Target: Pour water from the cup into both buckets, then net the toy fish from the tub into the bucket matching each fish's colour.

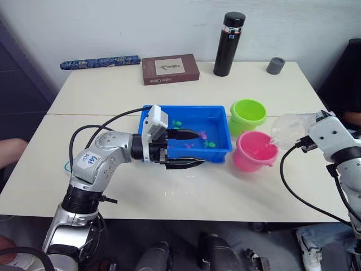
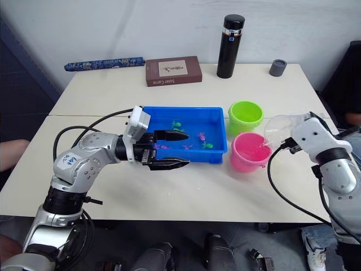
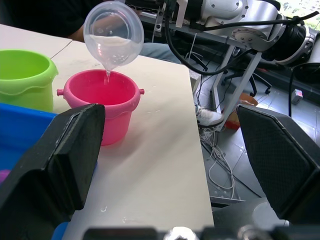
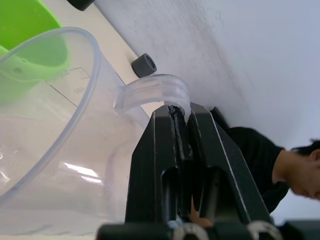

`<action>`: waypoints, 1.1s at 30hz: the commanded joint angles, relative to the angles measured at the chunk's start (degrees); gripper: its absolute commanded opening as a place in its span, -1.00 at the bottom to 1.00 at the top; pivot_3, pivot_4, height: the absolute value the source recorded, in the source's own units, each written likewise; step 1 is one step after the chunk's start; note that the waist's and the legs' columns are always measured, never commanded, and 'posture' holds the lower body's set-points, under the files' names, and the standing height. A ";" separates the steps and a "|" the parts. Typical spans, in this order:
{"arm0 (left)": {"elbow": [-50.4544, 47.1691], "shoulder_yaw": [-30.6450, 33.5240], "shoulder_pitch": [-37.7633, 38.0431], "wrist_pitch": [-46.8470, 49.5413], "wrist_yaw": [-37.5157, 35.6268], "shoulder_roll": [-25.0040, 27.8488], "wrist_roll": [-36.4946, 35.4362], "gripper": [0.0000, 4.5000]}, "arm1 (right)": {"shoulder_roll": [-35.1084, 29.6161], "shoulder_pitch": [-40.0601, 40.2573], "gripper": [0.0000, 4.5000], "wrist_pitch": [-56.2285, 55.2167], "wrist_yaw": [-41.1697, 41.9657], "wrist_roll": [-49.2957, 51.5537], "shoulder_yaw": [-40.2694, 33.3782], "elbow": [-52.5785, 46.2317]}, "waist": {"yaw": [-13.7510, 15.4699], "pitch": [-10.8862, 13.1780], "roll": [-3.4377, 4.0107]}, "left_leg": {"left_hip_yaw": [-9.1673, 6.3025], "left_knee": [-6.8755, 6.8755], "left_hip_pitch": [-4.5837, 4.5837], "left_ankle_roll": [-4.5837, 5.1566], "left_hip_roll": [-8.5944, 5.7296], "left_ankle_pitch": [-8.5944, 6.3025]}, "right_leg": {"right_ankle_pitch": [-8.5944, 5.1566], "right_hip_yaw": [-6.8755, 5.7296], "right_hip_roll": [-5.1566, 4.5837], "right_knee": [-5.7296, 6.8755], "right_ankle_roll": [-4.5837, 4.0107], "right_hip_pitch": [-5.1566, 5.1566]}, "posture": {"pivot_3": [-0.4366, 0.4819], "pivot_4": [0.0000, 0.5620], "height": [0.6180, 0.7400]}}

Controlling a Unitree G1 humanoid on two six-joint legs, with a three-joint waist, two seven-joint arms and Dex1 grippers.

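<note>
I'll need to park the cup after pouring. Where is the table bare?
Bare: the near strip in front of the tub and pink bucket, and the far left between book and tub. Crowded: tub, green bucket and pink bucket bunch together, left gripper at the tub's near wall.

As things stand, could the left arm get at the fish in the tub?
Probably yes. The left gripper, open and empty, hovers at the blue tub's near rim, with the toy fish just beyond its fingertips and nothing between.
</note>
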 commanded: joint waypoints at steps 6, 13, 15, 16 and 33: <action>-1.82 0.72 -0.08 -0.61 0.61 -0.01 -0.09 1.00 | -1.95 -2.47 -0.99 -4.22 0.66 -6.35 0.38 -0.36 | 0.02 0.00 0.00 | -0.01 0.00 0.00 -0.02 0.00 0.01 | 0.00 -0.02 0.01 -0.01 0.00 0.00 | -0.05 -0.47 1.00; -0.91 0.97 -0.50 -0.82 1.09 -0.36 -0.07 1.00 | 3.41 -3.48 -0.99 -0.10 2.22 -1.53 -2.23 -0.32 | 0.02 0.00 0.00 | -0.02 0.00 0.00 -0.06 0.01 0.04 | 0.00 -0.02 0.02 0.00 0.00 0.01 | -0.05 -0.47 1.00; -0.23 1.15 -0.80 -0.93 1.51 -0.70 0.01 1.00 | 4.87 -3.58 -0.99 1.41 2.82 0.46 -3.33 -0.55 | 0.03 0.00 0.00 | -0.02 0.00 0.00 -0.06 0.00 0.04 | 0.00 -0.02 0.00 0.01 0.00 0.01 | -0.05 -0.47 1.00; 0.01 1.19 -0.92 -0.96 1.64 -0.83 0.04 1.00 | 5.93 -3.66 -0.99 2.59 3.03 1.98 -4.19 -0.79 | 0.05 0.00 0.00 | -0.02 0.01 0.00 -0.06 0.00 0.04 | 0.00 -0.02 0.00 0.01 0.00 0.01 | -0.05 -0.47 1.00; 6.79 2.19 -5.67 -3.73 7.68 -5.12 4.49 1.00 | 10.08 -18.76 -0.99 19.65 5.05 18.16 -9.40 7.48 | -0.14 0.00 0.00 | 0.00 0.02 0.01 -0.05 0.00 0.05 | 0.00 -0.02 0.00 0.11 0.00 -0.01 | -0.05 -0.47 1.00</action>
